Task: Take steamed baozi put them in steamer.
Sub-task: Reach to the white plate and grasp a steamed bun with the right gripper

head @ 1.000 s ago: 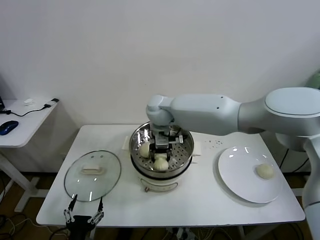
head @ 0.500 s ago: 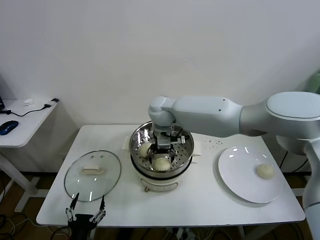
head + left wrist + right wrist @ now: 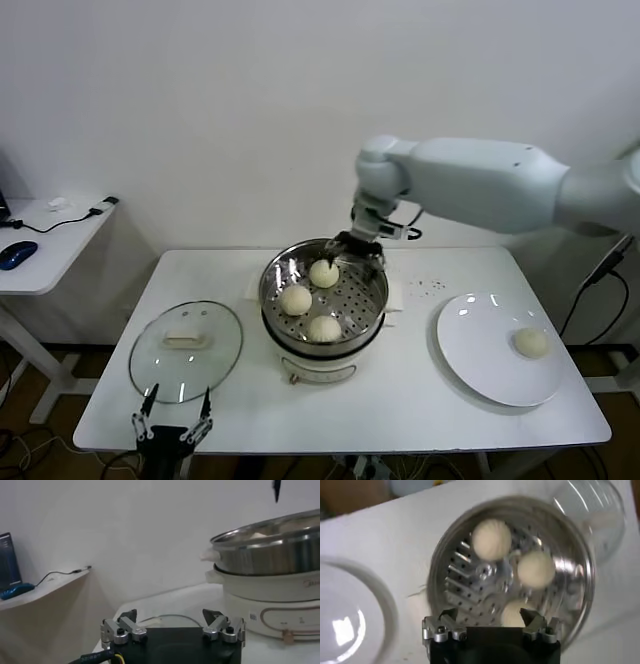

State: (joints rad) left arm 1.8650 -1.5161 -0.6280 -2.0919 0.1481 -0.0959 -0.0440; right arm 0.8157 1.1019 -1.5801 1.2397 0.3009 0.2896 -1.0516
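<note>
The steamer (image 3: 356, 297) stands mid-table with three steamed baozi on its perforated tray: one at the back (image 3: 323, 272), one at the left (image 3: 295, 299) and one at the front (image 3: 323, 328). A fourth baozi (image 3: 530, 343) lies on the white plate (image 3: 478, 350) to the right. My right gripper (image 3: 357, 246) hangs open and empty above the steamer's back right rim. Its wrist view looks down on the steamer (image 3: 465, 582) and its baozi (image 3: 491, 539), with the open gripper (image 3: 490, 615) above them. My left gripper (image 3: 170, 425) waits open, low at the table's front left.
A round glass lid (image 3: 186, 350) with a white handle lies flat left of the steamer. From the left wrist view the steamer (image 3: 270, 545) rises to one side beyond the open left gripper (image 3: 172, 616). A side desk (image 3: 45, 245) stands at far left.
My right gripper opened over the tray, left a baozi at the front of the steamer, then rose and drew back toward the right. The left arm stayed put.
</note>
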